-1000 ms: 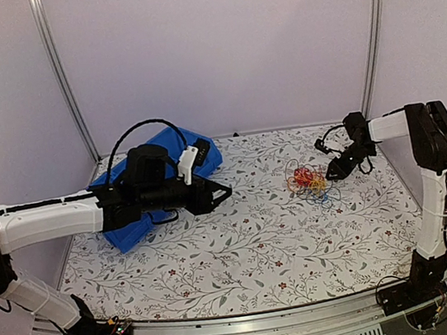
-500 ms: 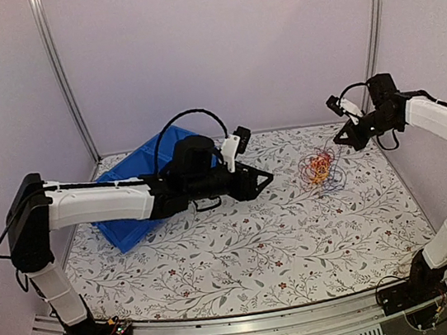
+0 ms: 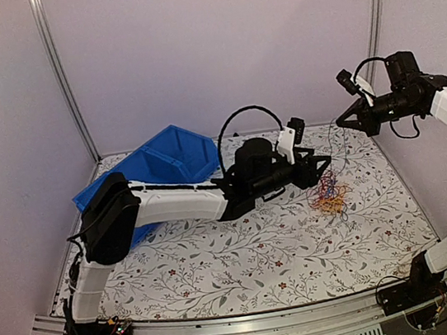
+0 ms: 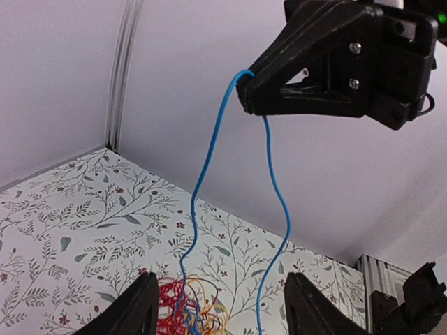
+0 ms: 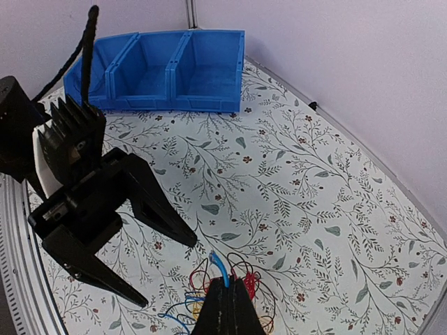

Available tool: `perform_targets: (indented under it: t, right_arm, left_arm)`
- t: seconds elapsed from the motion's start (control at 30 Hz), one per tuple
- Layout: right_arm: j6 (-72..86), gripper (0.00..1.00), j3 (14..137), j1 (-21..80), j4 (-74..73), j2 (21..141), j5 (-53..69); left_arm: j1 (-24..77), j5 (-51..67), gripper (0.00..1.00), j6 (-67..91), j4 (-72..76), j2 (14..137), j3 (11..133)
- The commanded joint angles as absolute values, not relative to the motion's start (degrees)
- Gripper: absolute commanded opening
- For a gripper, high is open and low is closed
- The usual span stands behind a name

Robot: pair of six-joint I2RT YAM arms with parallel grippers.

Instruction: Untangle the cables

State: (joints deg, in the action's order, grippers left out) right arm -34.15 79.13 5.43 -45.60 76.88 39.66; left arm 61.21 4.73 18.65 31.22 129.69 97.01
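Right pincer (image 3: 340, 122): closed, pinching blue cable (image 4: 202, 174) at its bend, high over right side of tabletop (image 3: 220, 260); two legs hang down.
Left pincer (image 3: 319, 167): open, empty, facing hanging legs, just beside cable tangle (image 3: 329, 197).
Tangle: on tabletop, right of centre, about midway between far and near edges.
Handling (judgement): light, limp, thin, springy, snags easily. Take single strand close above tangle, pull gently.
Count: one tangle; four colours (red, orange-yellow, blue, dark); strand number unclear. One blue bin (image 3: 165, 163), far left corner.

A blue bin (image 3: 189, 157) with three compartments sits angled at the far left of the desk (image 3: 222, 276), whose covering bears a leafy floral print. Two metal posts, left (image 3: 60, 74) and right (image 3: 375, 21), rise at the far corners against a pale wall (image 3: 214, 44). A metal rail (image 3: 230, 329) runs along the near edge.
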Motion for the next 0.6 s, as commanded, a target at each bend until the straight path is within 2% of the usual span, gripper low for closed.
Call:
perform_targets:
  t: [0.0,0.13,0.27,0.37,0.43,0.57]
  right_arm:
    - [-34.78,0.00,79.89,6.73,-48.76,77.05,45.47]
    - [-35.33,0.00,81.08,8.30,-50.51,75.51,48.89]
    - [-37.31,0.00,87.32,9.99,-56.56,75.09,53.27]
    - [-38.92,0.00,98.53,10.10,-61.98,76.24,54.95]
    - [-39.12,0.00,105.57,9.97,-62.89,76.54,54.41]
    - [-37.97,0.00,120.62,9.19,-62.58,77.47,51.79]
  left_arm:
    - [62.94,1.97,0.61,18.20,35.50,137.22,107.02]
    - [62.74,0.18,0.56,18.09,33.48,146.78,118.54]
    - [62.35,-4.06,0.29,20.45,31.37,157.37,129.31]
    - [61.43,-3.38,0.18,24.31,30.00,163.07,134.47]
    - [61.21,-3.86,0.15,24.66,29.73,164.55,134.62]
    - [60.73,-4.72,0.16,25.46,27.49,165.64,133.22]
